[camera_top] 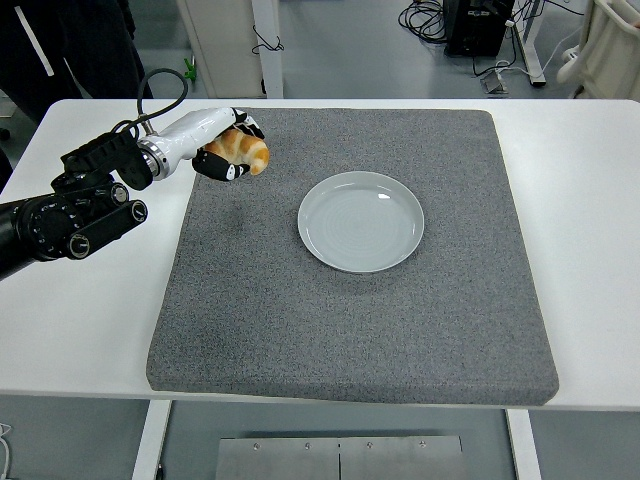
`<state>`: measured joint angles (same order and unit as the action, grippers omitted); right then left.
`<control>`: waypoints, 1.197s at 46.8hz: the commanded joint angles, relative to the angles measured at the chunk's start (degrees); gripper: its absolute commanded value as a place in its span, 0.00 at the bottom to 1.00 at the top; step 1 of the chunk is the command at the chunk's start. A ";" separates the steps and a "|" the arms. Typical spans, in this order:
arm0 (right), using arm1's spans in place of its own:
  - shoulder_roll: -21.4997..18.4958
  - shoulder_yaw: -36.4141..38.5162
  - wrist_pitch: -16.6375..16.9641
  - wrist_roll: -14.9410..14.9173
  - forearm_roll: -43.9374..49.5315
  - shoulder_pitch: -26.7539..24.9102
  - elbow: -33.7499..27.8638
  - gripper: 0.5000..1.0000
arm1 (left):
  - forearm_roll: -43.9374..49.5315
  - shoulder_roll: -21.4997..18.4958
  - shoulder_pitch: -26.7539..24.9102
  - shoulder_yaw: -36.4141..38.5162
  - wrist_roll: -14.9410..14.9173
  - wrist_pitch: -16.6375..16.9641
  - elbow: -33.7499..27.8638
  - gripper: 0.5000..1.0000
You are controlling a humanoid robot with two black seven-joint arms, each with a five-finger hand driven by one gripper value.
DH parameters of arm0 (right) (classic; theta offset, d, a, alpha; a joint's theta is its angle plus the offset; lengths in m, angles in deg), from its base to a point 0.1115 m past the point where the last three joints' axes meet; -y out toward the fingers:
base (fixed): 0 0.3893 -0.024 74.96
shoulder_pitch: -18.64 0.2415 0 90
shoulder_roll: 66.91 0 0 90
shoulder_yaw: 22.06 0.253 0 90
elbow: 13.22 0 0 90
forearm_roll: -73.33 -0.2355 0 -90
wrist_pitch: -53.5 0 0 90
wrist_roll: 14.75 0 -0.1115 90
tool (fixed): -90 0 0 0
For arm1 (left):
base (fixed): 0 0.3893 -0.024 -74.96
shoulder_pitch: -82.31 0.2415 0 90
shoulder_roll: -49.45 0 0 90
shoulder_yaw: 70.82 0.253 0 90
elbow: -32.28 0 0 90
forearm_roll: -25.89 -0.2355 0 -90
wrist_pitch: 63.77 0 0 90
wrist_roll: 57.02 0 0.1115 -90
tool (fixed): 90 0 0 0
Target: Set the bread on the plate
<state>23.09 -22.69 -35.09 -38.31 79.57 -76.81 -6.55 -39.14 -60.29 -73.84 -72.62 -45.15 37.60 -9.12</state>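
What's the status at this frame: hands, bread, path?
Left hand fingers shut on bread, over the mat's far-left corner. Right hand not in view. Plate empty, path clear.

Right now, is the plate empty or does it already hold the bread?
Empty. The plate shows only its bare pale surface on the grey mat; the bread is off to its left, gripped in the left hand.

It looked like a lab. A white table (590, 200) stood on a bare grey floor (350, 50). Cables (425, 15) trailed beside black equipment (478, 25).
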 commanded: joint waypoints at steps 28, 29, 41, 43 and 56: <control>0.00 0.01 0.00 0.00 0.00 0.01 0.00 1.00 | 0.25 -3.99 -10.13 -0.58 -0.09 -5.04 -0.17 0.19; 0.00 0.01 0.00 0.00 0.00 0.01 0.00 1.00 | 0.34 -4.17 -10.48 -0.58 -0.09 -5.31 -0.17 0.19; 0.00 0.01 0.00 0.00 0.00 0.01 0.00 1.00 | 0.07 -4.34 -12.51 -0.76 -0.09 -5.92 -2.28 0.16; 0.00 0.01 0.00 0.00 0.00 0.01 0.00 1.00 | 0.07 -4.08 -12.77 -0.84 -0.18 -5.92 -2.98 0.16; 0.00 0.01 0.00 0.00 0.00 0.01 0.00 1.00 | -0.36 -3.82 -14.53 -0.93 -0.80 -5.66 -10.18 0.17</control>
<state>23.09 -22.69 -35.09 -38.31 79.57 -76.80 -6.54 -39.36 -63.95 -87.74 -73.56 -45.85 31.88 -17.46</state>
